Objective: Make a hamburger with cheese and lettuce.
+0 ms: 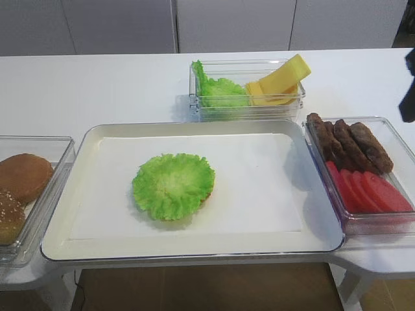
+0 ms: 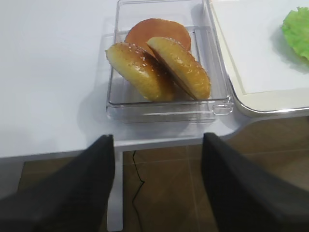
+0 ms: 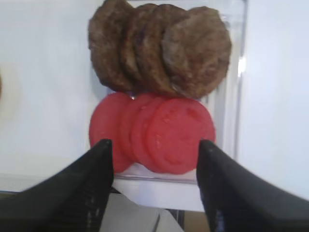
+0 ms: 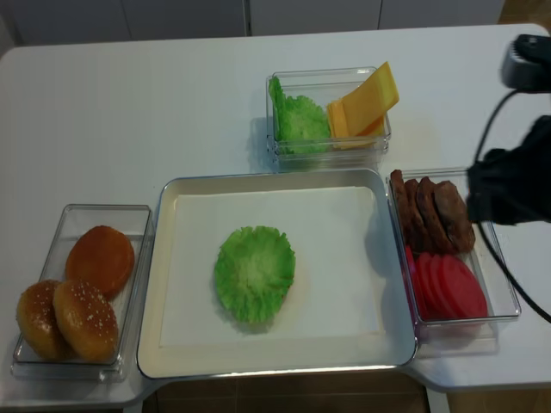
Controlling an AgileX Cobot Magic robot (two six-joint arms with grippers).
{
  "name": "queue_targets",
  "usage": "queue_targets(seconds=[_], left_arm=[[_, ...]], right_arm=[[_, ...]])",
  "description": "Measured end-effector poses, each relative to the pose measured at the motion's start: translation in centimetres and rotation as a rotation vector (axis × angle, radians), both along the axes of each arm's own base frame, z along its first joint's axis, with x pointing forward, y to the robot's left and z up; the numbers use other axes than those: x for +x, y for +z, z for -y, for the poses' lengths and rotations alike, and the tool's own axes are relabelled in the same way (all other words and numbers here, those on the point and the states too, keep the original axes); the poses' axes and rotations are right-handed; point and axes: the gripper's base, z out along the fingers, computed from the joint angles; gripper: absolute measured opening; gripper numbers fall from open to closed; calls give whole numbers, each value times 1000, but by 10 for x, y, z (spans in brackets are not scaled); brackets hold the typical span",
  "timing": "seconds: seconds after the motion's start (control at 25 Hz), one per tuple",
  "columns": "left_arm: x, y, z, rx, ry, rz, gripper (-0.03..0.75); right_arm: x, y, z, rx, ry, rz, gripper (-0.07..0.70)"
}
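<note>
A green frilly lettuce leaf (image 1: 174,186) lies flat on the white tray (image 1: 61,227), left of its middle; it also shows in the realsense view (image 4: 255,273). It covers the hamburger bun half, of which only a thin brown edge (image 1: 209,195) shows. Yellow cheese slices (image 1: 279,83) lean in the back clear box next to spare lettuce (image 1: 217,91). My right gripper (image 3: 154,143) is open and empty, at the near end of the patty and tomato box. My left gripper (image 2: 158,137) is open and empty, off the table's front edge before the bun box.
A clear box of domed brown buns (image 2: 159,67) stands left of the tray. A clear box with brown patties (image 4: 430,211) and red tomato slices (image 4: 448,288) stands right of it. The right arm's dark body (image 4: 508,185) hangs over the table's right side.
</note>
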Motion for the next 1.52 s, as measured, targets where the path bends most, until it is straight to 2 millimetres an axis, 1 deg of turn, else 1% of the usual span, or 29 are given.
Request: queue_targets(seconds=[0.08,0.36,0.64,0.8,0.92,1.16,1.36,1.52], left_arm=[[0,0,0,0,0,0,422],[0,0,0,0,0,0,422],[0,0,0,0,0,0,422],[0,0,0,0,0,0,422],[0,0,0,0,0,0,422],[0,0,0,0,0,0,422],[0,0,0,0,0,0,422],[0,0,0,0,0,0,422]], right_arm=[[-12,9,6,-31,-12,19,433],[-62,38,15,-50,-39,106,433],[-101,56,20,-34,-44,221,433],[-133,62,24,-10,-63,312,433],[-157,55,26,11,-74,355,433],[-203,24,29,55,-68,425,433],[-232,-1,32,82,-62,500,433],[-248,-20,35,70,-64,557,433]])
